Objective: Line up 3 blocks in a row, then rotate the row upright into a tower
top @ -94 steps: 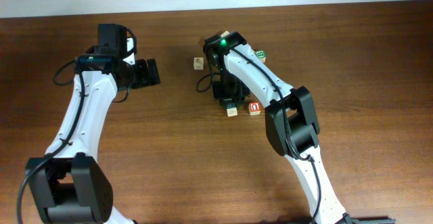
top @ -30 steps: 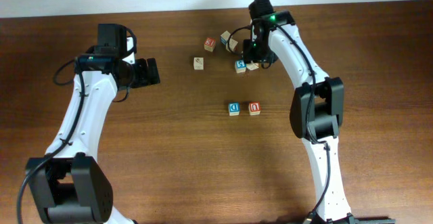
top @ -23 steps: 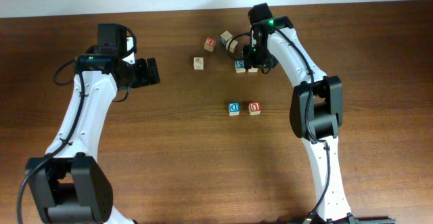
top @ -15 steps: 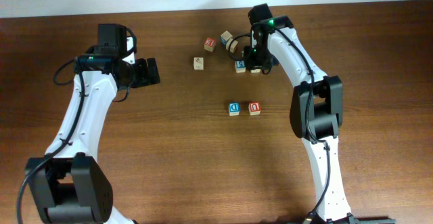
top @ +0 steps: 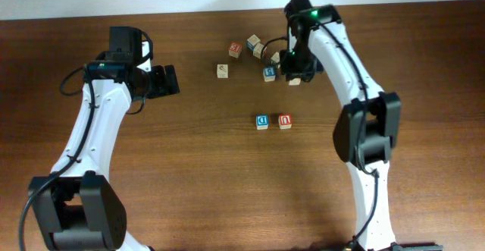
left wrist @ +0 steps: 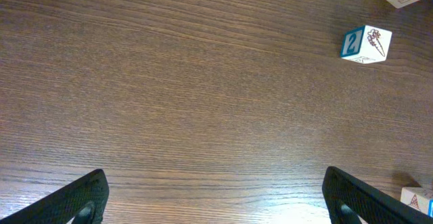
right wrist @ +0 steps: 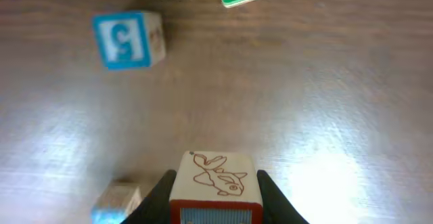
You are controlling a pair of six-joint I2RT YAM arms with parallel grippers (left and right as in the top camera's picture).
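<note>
The right pincer (right wrist: 215, 195) clamps a pale wooden cube with a fish drawing (right wrist: 216, 173), seemingly just clear of the counter (top: 189, 175). The left pincer (left wrist: 215, 197) gapes wide, empty.

The right gripper (top: 294, 72), earlier over the D block (top: 262, 121) and n block (top: 285, 120), now stands at the back cluster, jaws closed on the cream fish block (right wrist: 215, 175), which sits farther right of the blue 5 block (top: 269, 73).

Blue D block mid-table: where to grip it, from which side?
From above, pinching the far and near faces of the blue D block. It sits flat, and the red block close beside it leaves little finger room on that side.
</note>
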